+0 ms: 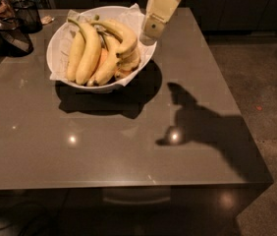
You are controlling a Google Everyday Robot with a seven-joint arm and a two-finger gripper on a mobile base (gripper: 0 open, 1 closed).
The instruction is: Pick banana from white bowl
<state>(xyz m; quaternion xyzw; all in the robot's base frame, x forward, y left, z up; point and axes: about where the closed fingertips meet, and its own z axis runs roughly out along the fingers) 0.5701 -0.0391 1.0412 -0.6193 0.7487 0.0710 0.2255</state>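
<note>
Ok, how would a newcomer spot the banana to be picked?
On the grey table, look to the white bowl at the far left, with the hand at its right rim. The banana is the topmost one nearest the hand, strongly curved with a long greenish stem, unlike the straighter bananas beside it.

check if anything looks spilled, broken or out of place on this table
Nothing stands out. The bunch sits inside the white bowl, with the curved banana lying on top. The paper lining pokes over the rim, but nothing is spilled on the table. The gripper hovers by the bowl's right rim.
</note>
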